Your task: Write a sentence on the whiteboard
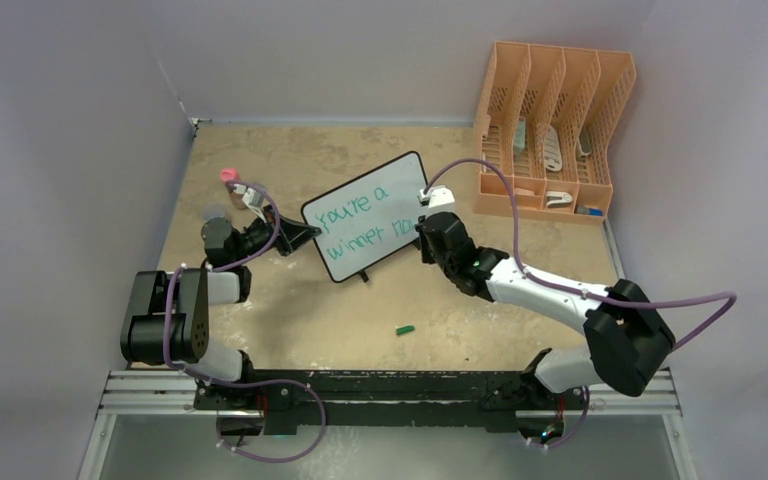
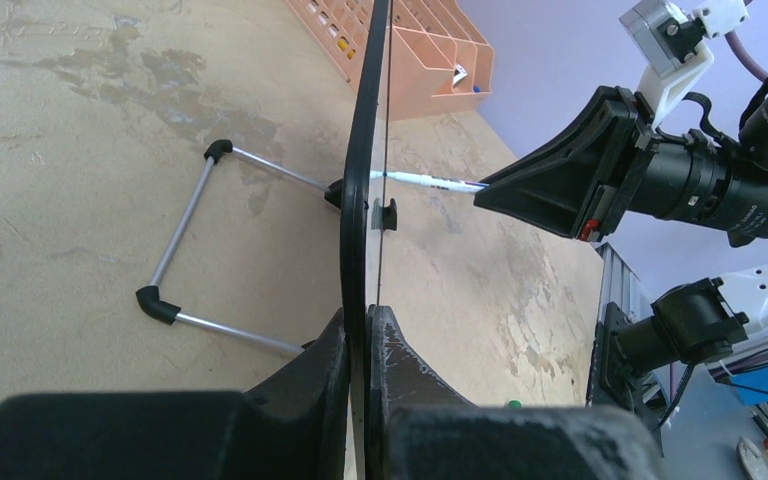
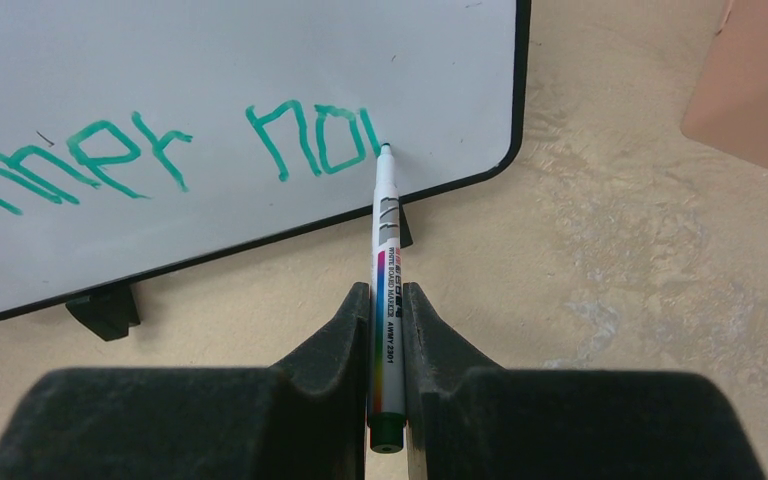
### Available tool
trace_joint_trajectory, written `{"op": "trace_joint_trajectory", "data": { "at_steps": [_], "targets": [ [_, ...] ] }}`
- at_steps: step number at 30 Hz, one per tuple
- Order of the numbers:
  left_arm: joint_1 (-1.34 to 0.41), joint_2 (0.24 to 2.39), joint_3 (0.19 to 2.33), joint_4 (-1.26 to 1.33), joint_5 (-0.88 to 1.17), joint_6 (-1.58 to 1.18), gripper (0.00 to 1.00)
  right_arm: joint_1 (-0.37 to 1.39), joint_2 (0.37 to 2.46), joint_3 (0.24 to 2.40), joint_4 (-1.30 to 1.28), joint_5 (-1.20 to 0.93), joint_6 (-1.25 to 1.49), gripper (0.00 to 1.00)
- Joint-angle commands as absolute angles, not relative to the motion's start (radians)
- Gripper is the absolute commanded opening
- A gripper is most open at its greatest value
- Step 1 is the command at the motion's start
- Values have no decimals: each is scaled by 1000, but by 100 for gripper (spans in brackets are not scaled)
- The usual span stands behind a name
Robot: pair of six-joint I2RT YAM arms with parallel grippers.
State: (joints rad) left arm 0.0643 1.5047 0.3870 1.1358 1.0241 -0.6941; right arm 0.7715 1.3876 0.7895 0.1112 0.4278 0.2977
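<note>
The whiteboard (image 1: 352,258) stands tilted in the middle of the table (image 1: 290,320), between the two arms. It leans on a thin metal stand (image 2: 185,235) behind it.

The left gripper (image 1: 305,233) has its fingers (image 2: 325,350) pressed tight on the board's left edge, one on each side, pinching the thin black frame.

The right gripper (image 3: 388,300) is at the board's right end. Its fingers (image 3: 345,330) are squeezed close on a white marker (image 3: 388,250), which sticks out straight ahead. The green tip touches the board down near the bottom right corner.

The sentence (image 1: 353,208) is in green, in two slanted lines. The top line says "you're a". The line under it says "winner no", and the marker tip sits on a short stroke just after the "o".

A small green cap (image 1: 405,329) lies on the table, nearer the arms' bases. An orange rack (image 1: 550,130) stands at the back right, well apart from the board.
</note>
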Motion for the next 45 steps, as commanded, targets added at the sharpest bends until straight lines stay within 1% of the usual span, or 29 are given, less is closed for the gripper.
{"op": "trace_joint_trajectory", "data": {
  "at_steps": [1, 14, 38, 45],
  "targets": [
    [69, 1492, 411, 1163, 1025, -663, 0, 762, 1386, 850, 174, 465, 273, 0],
    [69, 1496, 413, 1164, 1024, -663, 0, 749, 1400, 876, 178, 458, 259, 0],
    [69, 1499, 414, 1164, 1023, -663, 0, 747, 1392, 784, 124, 431, 326, 0],
    [69, 1499, 414, 1164, 1026, -664, 0, 747, 1389, 789, 134, 444, 318, 0]
  ]
}}
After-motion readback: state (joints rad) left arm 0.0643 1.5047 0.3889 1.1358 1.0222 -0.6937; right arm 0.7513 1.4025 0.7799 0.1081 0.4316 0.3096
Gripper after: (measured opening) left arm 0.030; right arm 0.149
